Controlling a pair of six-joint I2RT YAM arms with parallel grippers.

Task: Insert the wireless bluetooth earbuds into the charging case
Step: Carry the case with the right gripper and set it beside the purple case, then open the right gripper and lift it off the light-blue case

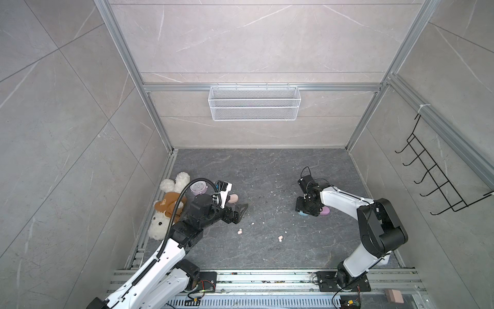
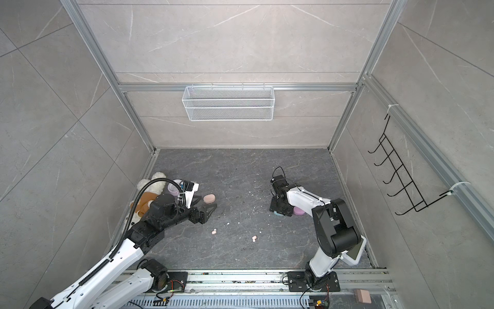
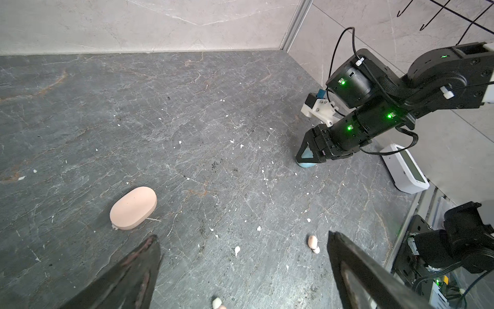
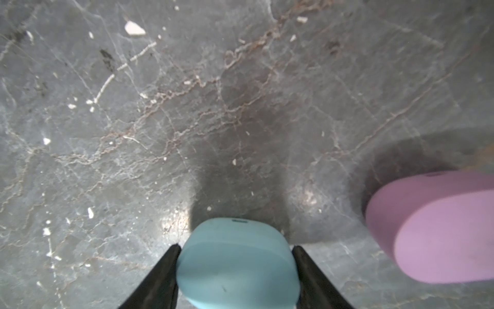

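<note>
Right claw (image 4: pixel 235 246) is squeezing the blue case (image 4: pixel 235 270) on the floor (image 4: pixel 240 107), lilac case (image 4: pixel 433 230) just beside it; left claw (image 3: pixel 242 235) is hanging wide open, and we're seeing one peach-pink earbud (image 1: pixel 239 231) and its twin (image 1: pixel 280 238) lying loose, apart from the peach case (image 3: pixel 133 208).

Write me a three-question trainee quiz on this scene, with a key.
1. True or false: the right pincer is shut on the blue case.
2. Fill in: the left pincer stands ____ and holds nothing.
3. The two earbuds lying loose on the floor are: A) lilac B) peach-pink C) green

Key: 1 true; 2 open; 3 B.
</note>
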